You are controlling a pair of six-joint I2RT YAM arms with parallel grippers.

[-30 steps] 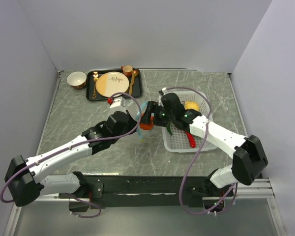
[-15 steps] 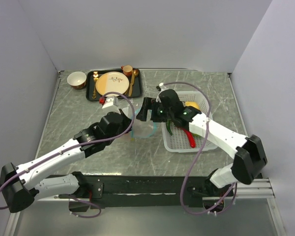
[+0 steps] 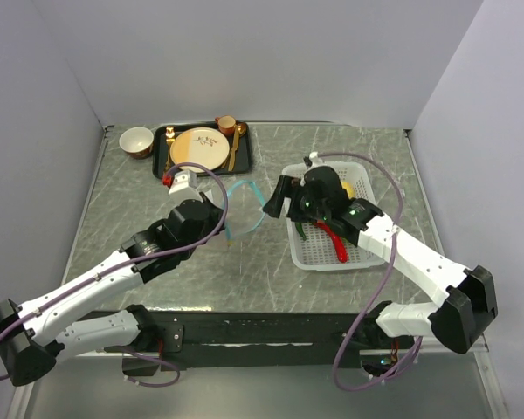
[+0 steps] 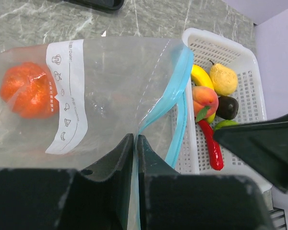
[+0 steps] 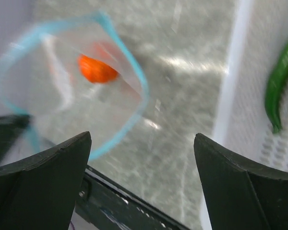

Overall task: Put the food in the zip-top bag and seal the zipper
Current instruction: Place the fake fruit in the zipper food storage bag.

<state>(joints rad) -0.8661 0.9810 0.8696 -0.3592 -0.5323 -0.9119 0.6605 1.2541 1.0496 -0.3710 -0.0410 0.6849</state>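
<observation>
Your left gripper is pinched together on the rim of the bag, just beside the teal zipper, which gapes open. On the bag's white panel only "Date:" reads clearly, with a column of small food icons under it. The orange tomato lies inside the bag, toward its closed end. Your right gripper hangs with its fingers wide apart and nothing between them, over the table between the bag and the basket. In the basket you have the banana, red chilli, dark fruit and green pepper. The table is grey and marbled, with plain pale walls on three sides. A black tray holding a plate sits at the far edge, with a bowl beside it.
</observation>
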